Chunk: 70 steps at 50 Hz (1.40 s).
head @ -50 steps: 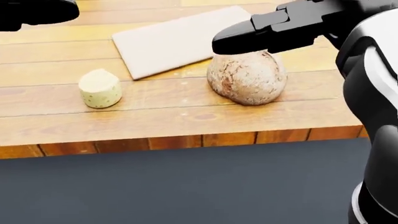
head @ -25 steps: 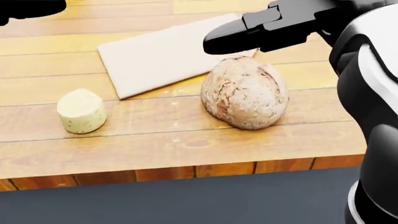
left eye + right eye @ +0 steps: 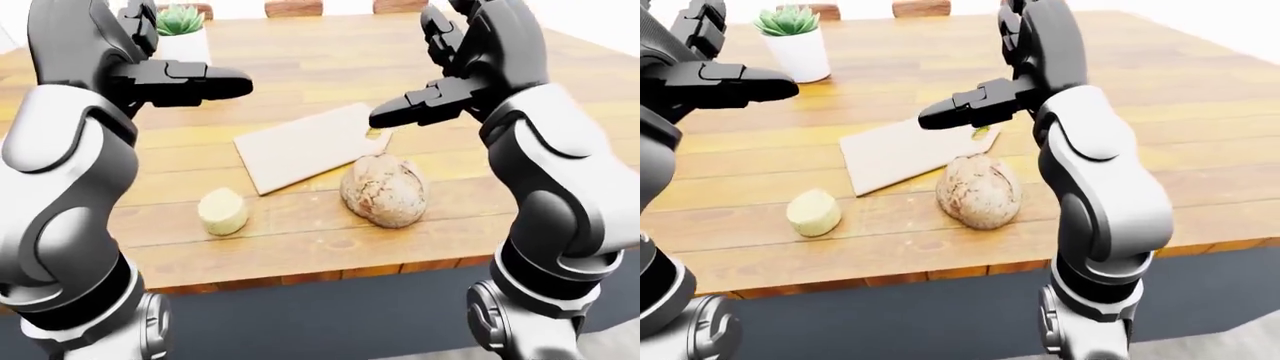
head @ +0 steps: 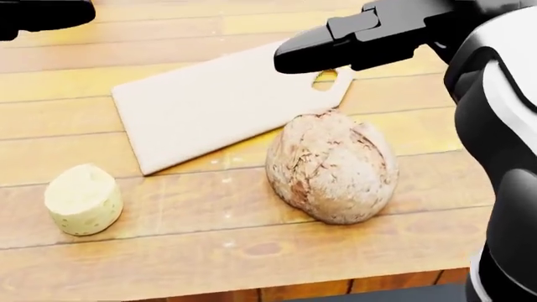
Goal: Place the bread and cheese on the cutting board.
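Right hand (image 3: 450, 90) open wide above bread loaf (image 4: 332, 167); left hand (image 3: 150, 71) open, empty. Lower vertically, centre fingers, lift to cutting board (image 4: 209, 100) at 11 o'clock.

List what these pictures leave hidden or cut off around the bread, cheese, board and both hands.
- Pale wooden cutting board: in the head view the black right hand covers its handle corner.
- Black left hand: head view's top left edge cuts it off; only the fingers' ends show there.
- Round brown bread loaf: its far side and underside are hidden in every view.
- Small pale cheese cylinder: surface detail is too small in the eye views.
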{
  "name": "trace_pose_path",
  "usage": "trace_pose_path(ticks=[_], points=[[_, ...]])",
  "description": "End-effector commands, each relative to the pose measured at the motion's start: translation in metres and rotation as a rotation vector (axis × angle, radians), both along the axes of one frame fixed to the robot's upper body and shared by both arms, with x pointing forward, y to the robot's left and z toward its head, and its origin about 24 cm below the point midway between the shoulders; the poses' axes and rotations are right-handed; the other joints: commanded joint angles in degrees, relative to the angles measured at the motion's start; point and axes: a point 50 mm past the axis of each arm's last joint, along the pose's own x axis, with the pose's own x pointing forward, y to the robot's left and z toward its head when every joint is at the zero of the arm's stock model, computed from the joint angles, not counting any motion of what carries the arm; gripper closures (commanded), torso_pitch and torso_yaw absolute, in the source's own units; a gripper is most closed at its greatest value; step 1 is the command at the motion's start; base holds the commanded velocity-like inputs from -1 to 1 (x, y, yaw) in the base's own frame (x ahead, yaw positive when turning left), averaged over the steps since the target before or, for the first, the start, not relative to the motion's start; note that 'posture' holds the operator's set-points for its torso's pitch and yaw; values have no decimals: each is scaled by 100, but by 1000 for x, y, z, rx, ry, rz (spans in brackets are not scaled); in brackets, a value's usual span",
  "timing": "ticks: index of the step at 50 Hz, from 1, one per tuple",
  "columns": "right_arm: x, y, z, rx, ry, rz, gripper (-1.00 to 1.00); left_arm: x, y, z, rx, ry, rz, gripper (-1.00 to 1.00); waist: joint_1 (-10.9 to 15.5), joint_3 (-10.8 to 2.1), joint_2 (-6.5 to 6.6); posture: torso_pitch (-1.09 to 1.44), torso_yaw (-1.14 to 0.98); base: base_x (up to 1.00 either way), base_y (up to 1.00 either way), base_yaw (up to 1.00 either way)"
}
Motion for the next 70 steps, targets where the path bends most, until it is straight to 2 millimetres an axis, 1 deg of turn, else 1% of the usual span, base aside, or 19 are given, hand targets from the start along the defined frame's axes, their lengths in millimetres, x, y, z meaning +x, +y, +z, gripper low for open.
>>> trace_pose_path(ticks=[1,2,3,4,5,8,12,14,15,16,17,19,23,40,45,51,56,59,70], points=[[-4,-3,11,8,-60,-12,-100,-6,-2,11,3,-65,-7,-100,-12,-111,-26,0,0,11,0,0],[-4,-3,11,9,-60,-12,-100,-6,-2,11,3,-65,-7,-100,4,-166,-202,0,0,12,0,0],[-4,-3,11,9,-60,-11,-100,-5,-2,11,2,-65,-6,-100,47,-212,-225,0,0,12,0,0],[-4,-3,11,13,-60,-7,-100,-5,-1,11,2,-65,-6,-100,-28,-124,-122,0,0,11,0,0],[-5,-3,11,15,-62,-5,-100,-5,-2,11,2,-65,-7,-100,-2,-110,-193,0,0,12,0,0],[-5,-3,12,13,-63,-8,-100,-5,-2,11,2,-65,-7,-100,-22,-134,-75,0,0,12,0,0],[-5,-3,11,13,-61,-10,-100,-5,0,11,-3,-63,-6,-100,-36,-52,119,0,0,11,0,0],[-5,-3,11,14,-61,-11,-100,-5,1,12,-4,-66,-4,-100,-125,9,233,0,0,2,0,0],[-5,-3,11,12,-60,-11,-100,-5,1,12,-4,-65,-3,-100,-161,-57,381,0,0,0,0,0],[-5,-3,11,11,-60,-12,-100,-5,1,12,-4,-65,-2,-100,-238,-82,382,0,0,0,0,0],[-4,-3,11,14,-59,-12,-100,-5,1,12,-3,-66,-2,-100,-195,10,289,0,0,0,0,0],[-4,-4,11,14,-57,-14,-100,-6,1,12,-1,-65,-4,-100,-165,-73,233,0,0,0,0,0],[-2,-2,9,10,-52,-15,-100,-6,-1,11,2,-64,-6,-100,-123,-79,132,0,0,0,0,0],[-5,-3,12,14,-57,-16,-100,-9,-6,4,31,-15,-47,-100,-73,-51,116,0,0,0,0,0],[-5,-5,12,21,-57,-19,-100,-19,-4,5,43,-8,-12,-100,-88,-39,114,0,0,0,0,0],[-8,-7,13,23,-61,-27,-100,-37,-1,-7,87,56,-11,-100,-101,-19,131,0,0,0,0,0],[-7,-7,14,24,-62,-28,-100,-52,9,-18,115,92,5,-100,-116,3,159,0,0,0,0,0],[-6,-5,12,21,-58,-25,-100,-58,18,-22,135,114,83,-100,-119,5,171,0,0,0,0,0],[-7,-3,12,19,-58,-23,-100,-79,35,-69,109,168,46,-100,-98,-9,202,0,0,0,0,0]])
